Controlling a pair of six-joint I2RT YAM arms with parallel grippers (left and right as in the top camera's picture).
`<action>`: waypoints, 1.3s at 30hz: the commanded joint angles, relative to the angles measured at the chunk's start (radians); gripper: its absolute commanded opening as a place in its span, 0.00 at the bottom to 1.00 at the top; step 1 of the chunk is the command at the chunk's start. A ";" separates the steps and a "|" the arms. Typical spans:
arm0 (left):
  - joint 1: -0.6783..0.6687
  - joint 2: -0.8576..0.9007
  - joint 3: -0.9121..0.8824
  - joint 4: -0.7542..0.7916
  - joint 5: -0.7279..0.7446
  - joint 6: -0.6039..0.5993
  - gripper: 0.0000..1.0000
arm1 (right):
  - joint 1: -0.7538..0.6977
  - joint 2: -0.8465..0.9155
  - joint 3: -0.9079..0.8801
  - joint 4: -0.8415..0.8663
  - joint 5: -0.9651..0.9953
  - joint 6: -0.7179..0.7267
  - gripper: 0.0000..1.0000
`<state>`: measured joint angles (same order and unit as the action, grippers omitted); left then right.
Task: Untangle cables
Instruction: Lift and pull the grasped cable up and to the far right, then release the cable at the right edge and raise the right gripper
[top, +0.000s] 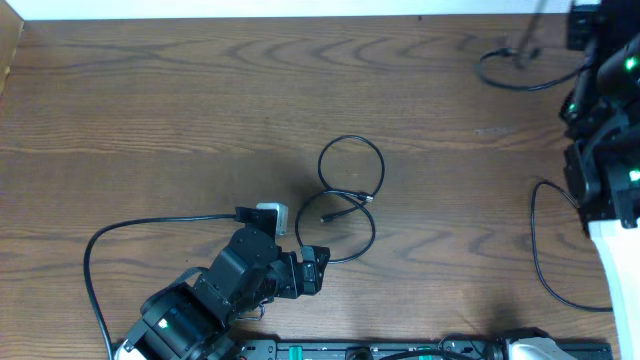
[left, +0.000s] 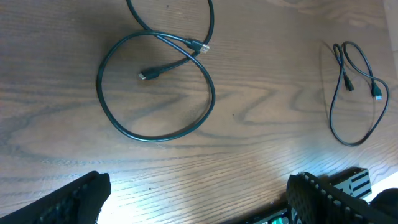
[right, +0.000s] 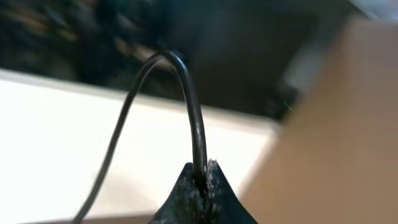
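At the lower left of the overhead view, the left gripper (top: 316, 270) sits over the desk (top: 150, 100), spread wide with nothing between its fingers (left: 74, 199), which its own wrist view cuts off at the bottom edge. Just right of it, mid-frame, a thin black cable (top: 350, 197) lies in two loops, its plug ends near where they cross. At the far right of the left wrist view, a second thin cable (left: 348, 84) lies loosely folded, well apart. Overhead, the right arm (top: 600, 150) is cropped by the right edge and its gripper is hard to find. In its wrist view the right gripper (right: 200, 168) is pressed together on a black cord (right: 194, 112) against a blurred background.
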<state>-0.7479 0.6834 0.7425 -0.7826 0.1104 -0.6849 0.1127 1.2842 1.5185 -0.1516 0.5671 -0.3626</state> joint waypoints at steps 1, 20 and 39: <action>0.000 -0.005 0.014 -0.003 0.002 -0.008 0.95 | -0.086 0.009 0.013 -0.052 0.138 0.113 0.01; 0.000 -0.005 0.014 -0.003 0.002 -0.008 0.96 | -0.571 0.135 0.011 -0.557 -0.029 0.767 0.01; 0.000 -0.005 0.014 -0.003 0.002 -0.008 0.96 | -0.768 0.355 0.011 -0.774 -0.163 1.170 0.49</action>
<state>-0.7479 0.6834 0.7425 -0.7830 0.1104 -0.6849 -0.6403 1.6157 1.5188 -0.9211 0.4755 0.7723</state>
